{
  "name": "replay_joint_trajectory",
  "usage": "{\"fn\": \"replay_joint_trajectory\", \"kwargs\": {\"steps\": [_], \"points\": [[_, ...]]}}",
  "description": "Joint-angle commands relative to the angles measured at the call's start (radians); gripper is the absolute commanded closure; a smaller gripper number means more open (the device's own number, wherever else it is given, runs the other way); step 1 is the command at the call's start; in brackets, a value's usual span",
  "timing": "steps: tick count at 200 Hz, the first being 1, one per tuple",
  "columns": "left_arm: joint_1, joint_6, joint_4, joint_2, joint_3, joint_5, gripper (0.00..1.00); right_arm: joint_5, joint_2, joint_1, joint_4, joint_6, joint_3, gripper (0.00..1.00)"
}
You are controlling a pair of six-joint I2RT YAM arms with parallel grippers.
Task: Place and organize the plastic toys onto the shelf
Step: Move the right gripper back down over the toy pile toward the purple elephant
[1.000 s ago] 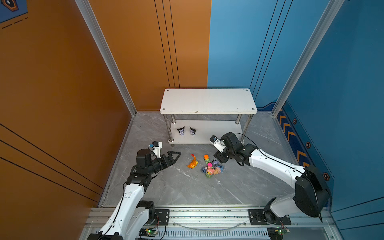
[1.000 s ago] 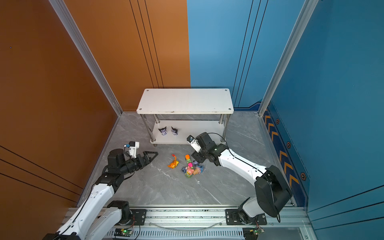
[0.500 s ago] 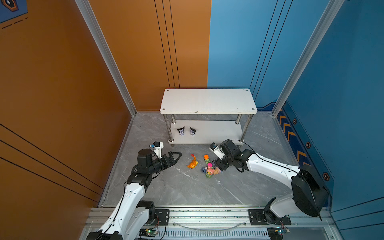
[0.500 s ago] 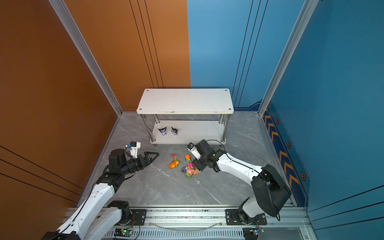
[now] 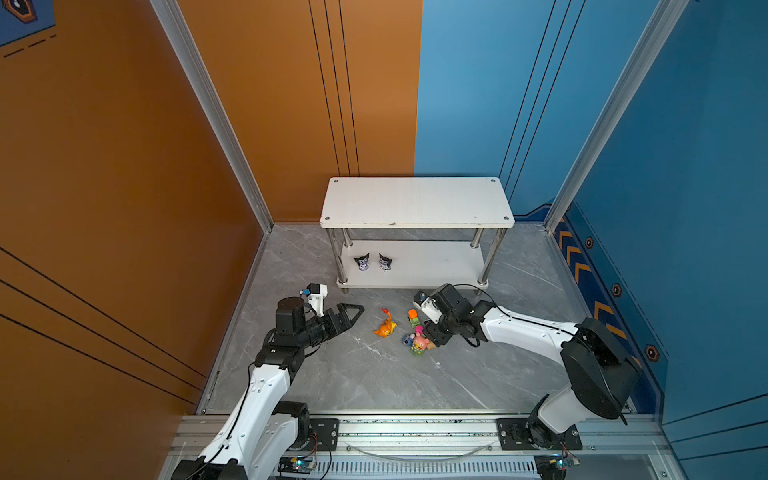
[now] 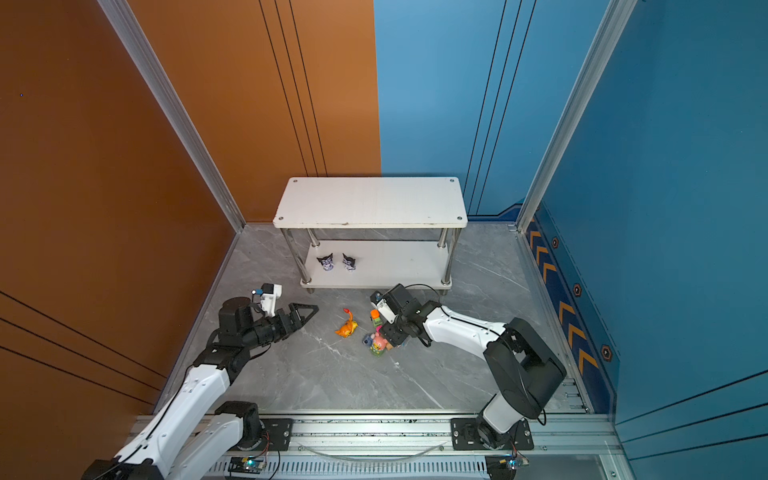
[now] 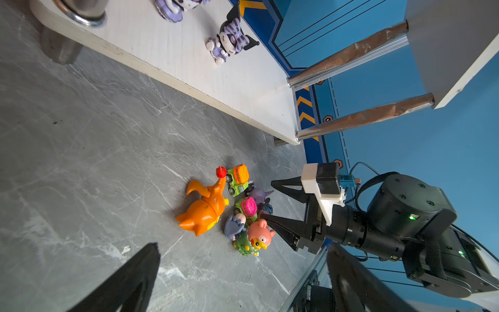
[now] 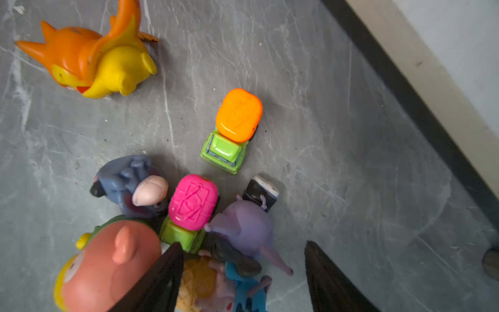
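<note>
The shelf (image 5: 415, 203) stands at the back, with two black-purple eared heads (image 5: 361, 262) (image 5: 385, 262) on its lower board. The other plastic toys lie heaped on the floor: orange spiky creature (image 8: 89, 62), orange-topped green block (image 8: 237, 116), pink-topped block (image 8: 193, 202), grey-blue donkey (image 8: 129, 183), pink bear (image 8: 108, 259), a purple eared head (image 8: 243, 227). My right gripper (image 8: 243, 272) is open and low over the heap, its fingers either side of the blue one on a cone (image 8: 243, 291). My left gripper (image 5: 357, 311) hangs open left of the orange creature (image 5: 385, 326), holding nothing.
Chrome posts (image 5: 490, 257) and the lower board's front edge (image 5: 411, 286) lie just behind the heap. An orange wall (image 5: 166, 208) bounds the left and a blue wall (image 5: 665, 208) the right. The rail (image 5: 395, 432) runs along the front of the grey floor.
My right gripper has come away from the shelf front and down onto the toy heap, its jaws a little wider. The left arm has barely moved.
</note>
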Motion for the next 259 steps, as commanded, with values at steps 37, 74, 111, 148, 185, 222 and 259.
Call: {"fn": "replay_joint_trajectory", "kwargs": {"steps": [37,74,111,148,185,222,259], "points": [[-0.009,0.030,0.002,-0.006,0.011,-0.009,0.02,0.004,0.060,-0.008,0.020,0.060,0.006,0.31],[-0.009,0.035,-0.002,-0.007,0.009,-0.015,0.02,0.009,0.066,-0.009,0.039,0.064,-0.003,0.38],[-0.009,0.033,0.002,-0.002,0.010,-0.013,0.02,0.020,0.052,-0.014,0.046,0.064,-0.006,0.46],[-0.009,0.030,0.003,-0.005,0.009,-0.013,0.02,0.022,0.055,-0.020,0.048,0.066,-0.004,0.56],[-0.009,0.032,0.000,-0.008,0.007,-0.015,0.02,0.024,0.026,-0.023,0.036,0.064,-0.004,0.61],[-0.009,0.032,0.002,-0.007,0.007,-0.014,0.02,0.025,-0.033,-0.027,-0.012,0.059,0.009,0.62],[-0.009,0.029,0.002,-0.011,0.004,-0.015,0.02,0.026,-0.103,-0.027,-0.079,0.047,0.040,0.62]]}}
